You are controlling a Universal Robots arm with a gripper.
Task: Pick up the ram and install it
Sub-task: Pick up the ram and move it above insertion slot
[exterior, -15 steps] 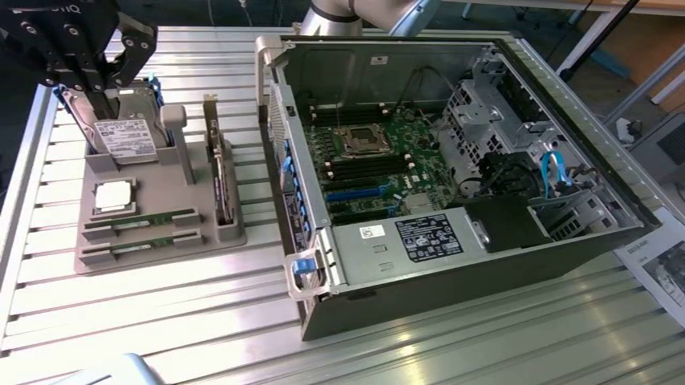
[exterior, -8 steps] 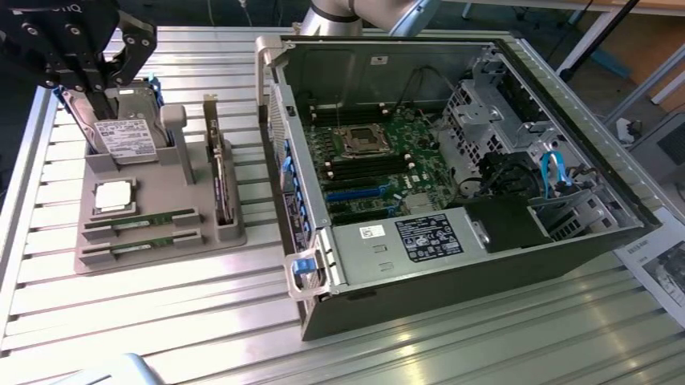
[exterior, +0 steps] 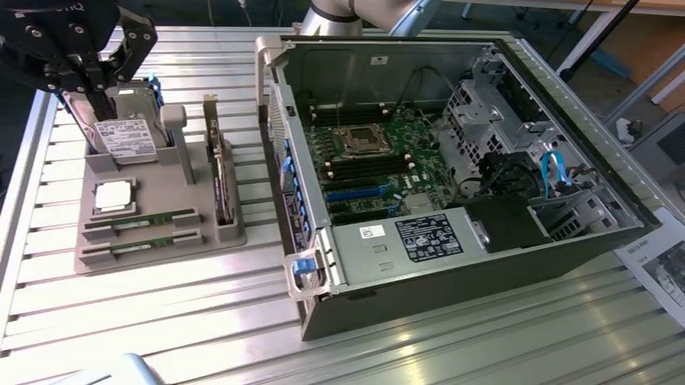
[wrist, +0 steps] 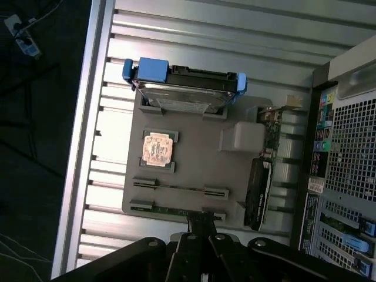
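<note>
Two ram sticks lie in the slots of a grey holder tray (exterior: 160,249): one ram (exterior: 139,220) farther back and one ram (exterior: 137,242) nearer the front edge. In the wrist view the same sticks show as thin lines, one ram (wrist: 179,188) and the other ram (wrist: 170,210). My black gripper (exterior: 86,108) hangs high above the front of the tray, on the side of the ram. Its fingers (wrist: 200,226) are pressed together, shut on nothing, and their tip overlaps the nearer stick in the wrist view.
The tray also carries a square silver processor (exterior: 114,195) and an upright expansion card (exterior: 220,172). At the exterior view's right the open computer case (exterior: 535,241) lies on its side, its green motherboard (exterior: 374,164) exposed with dark memory slots. A ribbed metal table (exterior: 160,321) lies underneath.
</note>
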